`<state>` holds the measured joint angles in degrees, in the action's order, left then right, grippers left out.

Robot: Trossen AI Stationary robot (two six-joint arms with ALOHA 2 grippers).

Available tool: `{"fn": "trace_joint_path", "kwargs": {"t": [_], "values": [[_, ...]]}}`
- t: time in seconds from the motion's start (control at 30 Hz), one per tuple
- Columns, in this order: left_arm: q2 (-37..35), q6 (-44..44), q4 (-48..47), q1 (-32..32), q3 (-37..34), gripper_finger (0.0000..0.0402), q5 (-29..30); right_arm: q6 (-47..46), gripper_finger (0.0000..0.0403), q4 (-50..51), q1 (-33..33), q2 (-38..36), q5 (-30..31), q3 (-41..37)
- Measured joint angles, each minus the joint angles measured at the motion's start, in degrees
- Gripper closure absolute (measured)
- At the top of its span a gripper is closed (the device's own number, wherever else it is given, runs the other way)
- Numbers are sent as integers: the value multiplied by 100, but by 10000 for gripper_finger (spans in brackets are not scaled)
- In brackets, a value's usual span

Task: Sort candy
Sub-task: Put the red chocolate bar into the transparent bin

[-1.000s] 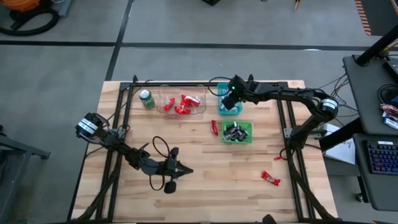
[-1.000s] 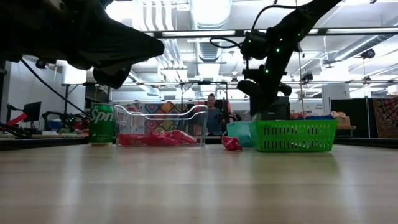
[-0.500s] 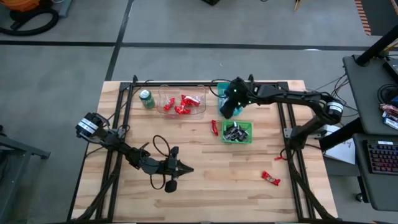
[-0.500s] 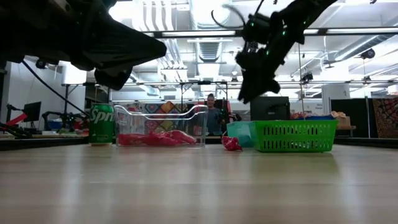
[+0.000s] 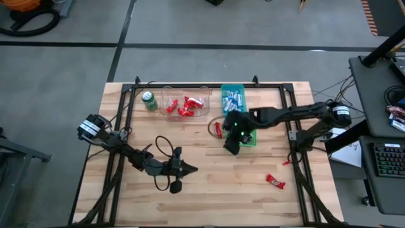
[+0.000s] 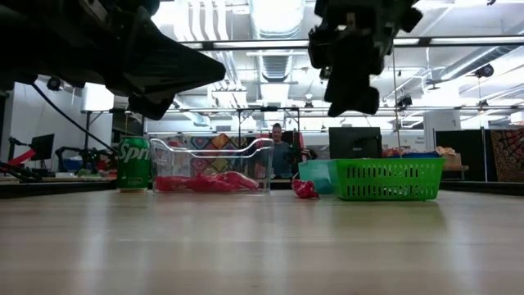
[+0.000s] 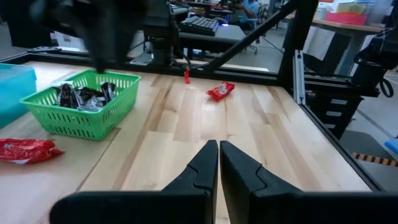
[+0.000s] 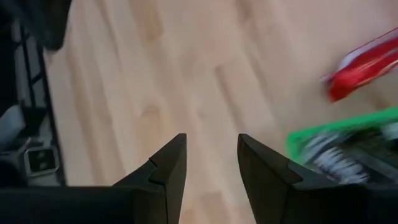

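Right wrist: pincer (image 8: pixel 208 163) apart, apparently empty

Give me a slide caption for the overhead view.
Right gripper open above the green plastic basket, loose red wrapped candy beside it; left gripper waits shut.

Pale smooth wood table (image 5: pixel 209 171); green plastic mesh basket (image 6: pixel 385 179); glossy red candy (image 5: pixel 274 182)

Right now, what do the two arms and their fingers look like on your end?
Both arms are dark, slim and jointed. The left arm trails looped black cables and has a pale round joint near its base. The right arm shows small green lights near its wrist and a pale joint too. Each gripper's fingers are black, wedge-shaped and matte.
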<state>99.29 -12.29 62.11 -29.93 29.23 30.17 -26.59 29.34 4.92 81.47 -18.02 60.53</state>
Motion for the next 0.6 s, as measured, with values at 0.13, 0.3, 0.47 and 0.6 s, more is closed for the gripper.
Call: {"fn": "trace_joint_path", "kwargs": {"t": [0.13,0.3,0.47,0.6], "values": [[0,103,-12,4,0,402,0,-359,271,228,-367,0,-6,2],[0,125,-20,4,0,402,-4,-669,271,1113,-696,0,-2,4],[0,107,126,4,4,402,-4,-1207,271,2339,-1031,0,0,4],[0,107,133,4,116,402,-7,-1643,271,2987,-1501,0,11,2]]}}
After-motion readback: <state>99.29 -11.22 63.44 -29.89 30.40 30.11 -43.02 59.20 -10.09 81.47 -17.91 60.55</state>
